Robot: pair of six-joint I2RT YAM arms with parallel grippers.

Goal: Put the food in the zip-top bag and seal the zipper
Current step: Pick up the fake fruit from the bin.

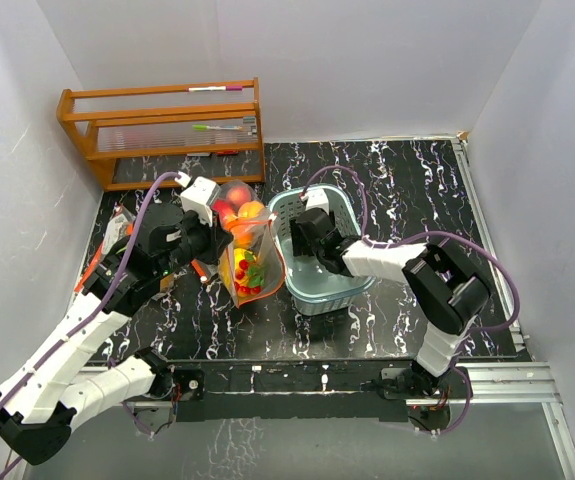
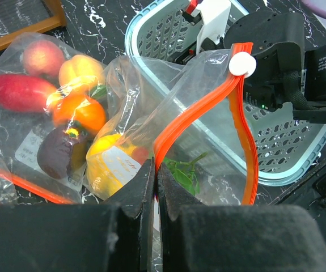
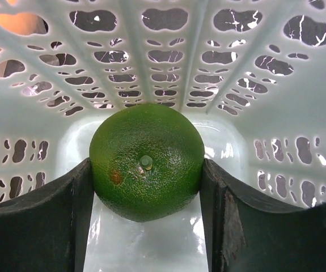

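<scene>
Right tool [image 3: 147,170]: closed against both sides of the green fruit [image 3: 145,144], deep inside the basket [image 3: 151,51]. Fruit round, dark green, pebbled skin, small stem stub facing the wrist camera, resting on the basket floor.

Left tool [image 2: 155,167]: fingers together, clamped on the orange zipper strip [image 2: 197,110] of the bag [image 2: 208,130]. Bag mouth gaping, held just beside the basket rim. White slider [image 2: 242,64] parked at the far end of the strip.

Inside the clear plastic near the left tool: a yellow fruit [image 2: 109,164] and a green leafy piece [image 2: 182,173]. Further left, also behind clear plastic: red fruit [image 2: 15,90], pink fruit [image 2: 41,56], orange fruit [image 2: 83,110], dark purple fruit [image 2: 58,153]. Cannot tell whether one bag or two.

Basket pale teal, perforated walls, standing at the middle of the worktop [image 1: 417,190]. Worktop black with white marble veining. Wooden rack [image 1: 157,130] at the far left corner. Metal rail [image 1: 507,375] along the near edge. Plain white walls [image 1: 367,60] on three sides.
</scene>
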